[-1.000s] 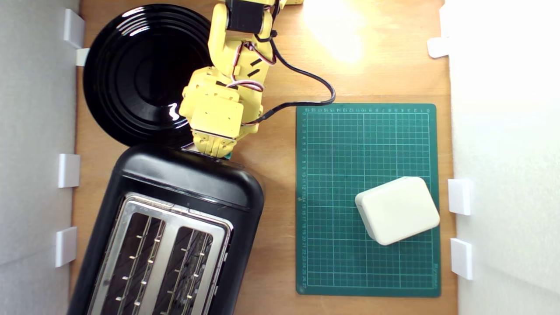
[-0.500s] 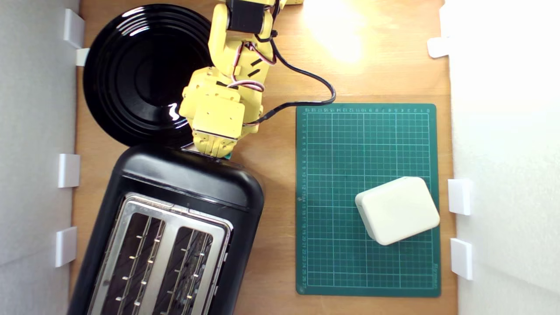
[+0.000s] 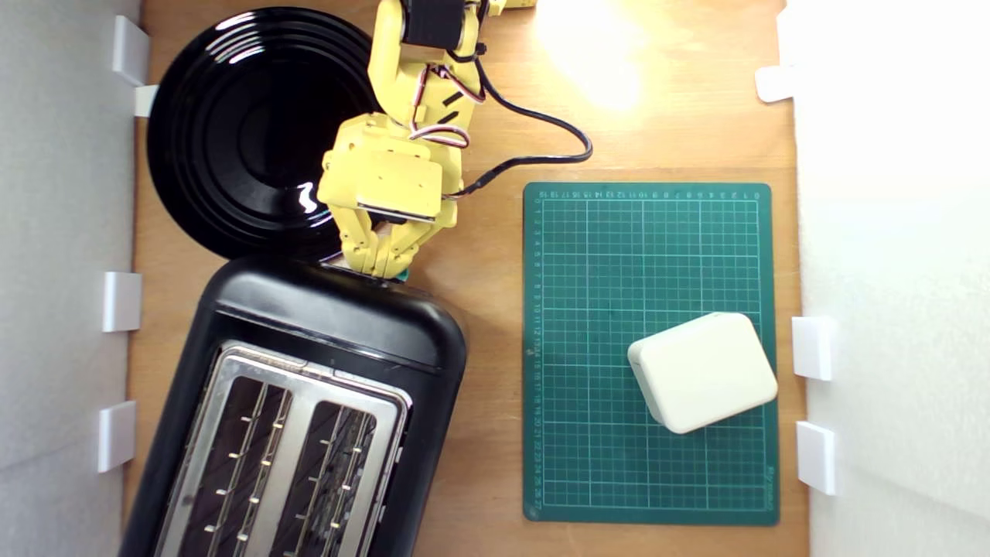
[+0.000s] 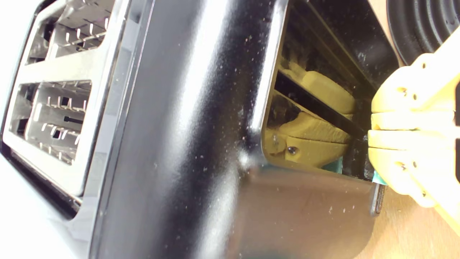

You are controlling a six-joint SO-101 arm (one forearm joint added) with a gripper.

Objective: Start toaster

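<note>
Yellow plastic claw (image 3: 384, 267) of the arm points down at the end wall of the large glossy black two-slot toaster (image 3: 325, 317), w/ its tips at the upper edge of that wall in the exterior view. In the wrist view the two yellow fingers (image 4: 402, 140) lie tight against each other, only a thin seam between them, so the claw is together; it is not clamped on anything I can see. Just beside the fingertips there is a small teal-green lever (image 4: 378, 177), and the fingers seem to touch it, but if they press it or only rest on it I cannot tell. The glossy end wall mirrors the yellow fingers.

The toaster stands on the brown wooden tabletop (image 3: 495, 116) at the lower part of the exterior view's left, turned a bit diagonal, silver metal top plate (image 3: 232, 371) facing up, both slots w/o bread. Its end near the claw is just beside the round black plate (image 3: 232, 131), which lies at the upper part of the exterior view's left. Yellow arm body (image 3: 387, 174) hangs partly over this plate's rim.

At the exterior view's right lies a green cutting mat w/ white grid (image 3: 603, 255), well apart from the toaster. On its lower right area rests a cream-white rounded box (image 3: 702, 371).
</note>
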